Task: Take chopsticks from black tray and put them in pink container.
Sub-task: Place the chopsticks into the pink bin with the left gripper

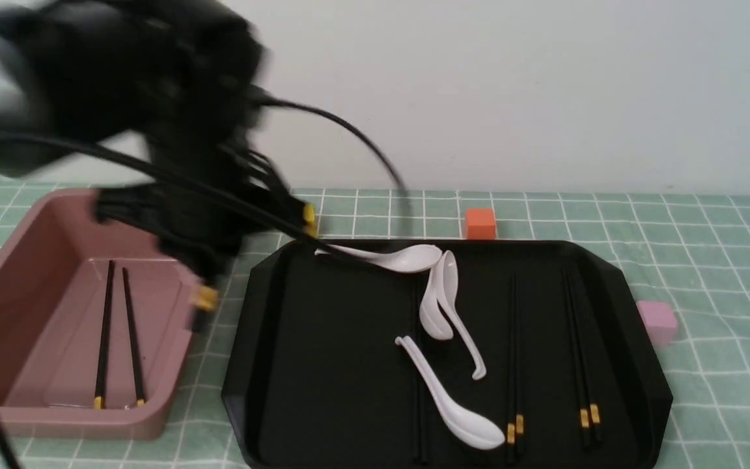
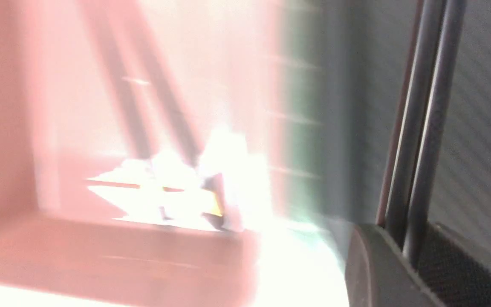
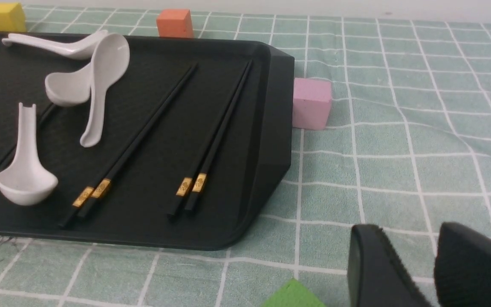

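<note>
Pink bin (image 1: 88, 426) w/ 2 chopsticks (image 1: 107, 326) inside; L hand (image 2: 403, 251) above bin's R edge, clamped on another pair (image 2: 428, 128); black tray (image 1: 329, 365) w/ 3 prs chopsticks + 4 white spoons (image 1: 456, 417); pink cube (image 1: 657, 322) just beside tray's R side. R hand (image 3: 414, 260) apart, nr desk (image 3: 322, 238).

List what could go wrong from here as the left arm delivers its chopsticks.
The held chopsticks hang close to the near-right rim of the pink container and might catch on it.

If released now, they could land across the two chopsticks already inside.

In the black tray, a white spoon lies across another pair; lifting that pair later may drag or tip the spoon.
</note>
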Controlling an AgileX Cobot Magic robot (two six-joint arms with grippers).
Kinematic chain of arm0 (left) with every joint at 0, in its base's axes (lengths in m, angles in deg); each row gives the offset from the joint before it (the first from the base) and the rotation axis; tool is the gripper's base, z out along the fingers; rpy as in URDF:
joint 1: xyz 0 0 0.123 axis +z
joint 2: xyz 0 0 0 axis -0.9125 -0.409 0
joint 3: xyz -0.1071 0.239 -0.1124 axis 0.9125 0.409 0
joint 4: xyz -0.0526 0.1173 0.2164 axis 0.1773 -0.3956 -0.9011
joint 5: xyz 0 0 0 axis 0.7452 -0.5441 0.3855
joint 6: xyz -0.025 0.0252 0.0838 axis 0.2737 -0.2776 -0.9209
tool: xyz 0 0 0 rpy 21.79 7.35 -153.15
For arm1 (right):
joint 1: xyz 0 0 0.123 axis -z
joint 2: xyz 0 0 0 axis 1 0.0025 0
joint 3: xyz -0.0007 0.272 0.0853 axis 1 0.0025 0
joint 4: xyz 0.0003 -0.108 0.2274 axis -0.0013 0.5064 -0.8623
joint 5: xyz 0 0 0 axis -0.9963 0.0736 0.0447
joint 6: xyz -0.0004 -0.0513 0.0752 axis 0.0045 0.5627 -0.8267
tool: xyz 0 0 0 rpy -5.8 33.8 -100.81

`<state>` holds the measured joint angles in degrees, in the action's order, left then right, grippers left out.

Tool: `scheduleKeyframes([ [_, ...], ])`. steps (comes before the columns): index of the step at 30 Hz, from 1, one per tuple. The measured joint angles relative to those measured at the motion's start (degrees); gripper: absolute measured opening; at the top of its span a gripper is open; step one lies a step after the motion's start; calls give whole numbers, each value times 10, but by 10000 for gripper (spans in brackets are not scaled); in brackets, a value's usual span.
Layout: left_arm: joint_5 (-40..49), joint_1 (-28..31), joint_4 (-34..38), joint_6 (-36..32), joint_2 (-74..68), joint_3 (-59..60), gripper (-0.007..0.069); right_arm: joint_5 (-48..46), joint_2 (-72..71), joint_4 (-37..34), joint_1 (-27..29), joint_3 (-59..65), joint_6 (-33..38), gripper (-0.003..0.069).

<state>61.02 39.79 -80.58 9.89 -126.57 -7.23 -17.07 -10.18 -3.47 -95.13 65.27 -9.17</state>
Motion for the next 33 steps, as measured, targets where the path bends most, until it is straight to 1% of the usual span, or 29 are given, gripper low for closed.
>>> scheduleKeyframes([
  [2,1,57,1,-7,11,15,113,0,0,0,0,0,0,239],
  [3,2,68,1,-8,12,17,113,0,0,0,0,0,0,239],
  [4,3,108,4,-12,13,31,113,0,0,0,0,0,0,239],
  [6,-1,156,9,-15,12,52,113,0,0,0,0,0,0,239],
  [9,-41,198,22,-29,2,86,113,0,0,0,0,0,0,239],
  [13,-95,208,34,-57,-19,108,113,0,0,0,0,0,0,239],
  [18,-116,208,49,-59,-51,110,126,0,0,0,0,0,0,239],
  [20,-116,208,56,-55,-59,111,148,0,0,0,0,0,0,239],
  [21,-117,208,63,-54,-66,111,185,0,0,0,0,0,0,239],
  [22,-117,208,66,-53,-67,111,203,0,0,0,0,0,0,239],
  [23,-115,208,72,-54,-67,111,246,0,0,0,0,0,0,239],
  [25,-108,206,80,-66,-62,111,288,0,0,0,0,0,0,239],
  [27,-99,202,84,-84,-52,111,302,0,0,0,0,0,0,239],
  [28,-97,202,85,-86,-49,111,302,0,0,0,0,0,0,239],
  [29,-87,196,88,-102,-34,111,284,0,0,0,0,0,0,239],
  [30,-84,196,90,-103,-29,111,275,0,0,0,0,0,0,239],
  [31,-71,190,98,-113,-8,111,227,0,0,0,0,0,0,239],
  [33,-52,187,122,-120,22,115,154,0,0,0,0,0,0,239],
])
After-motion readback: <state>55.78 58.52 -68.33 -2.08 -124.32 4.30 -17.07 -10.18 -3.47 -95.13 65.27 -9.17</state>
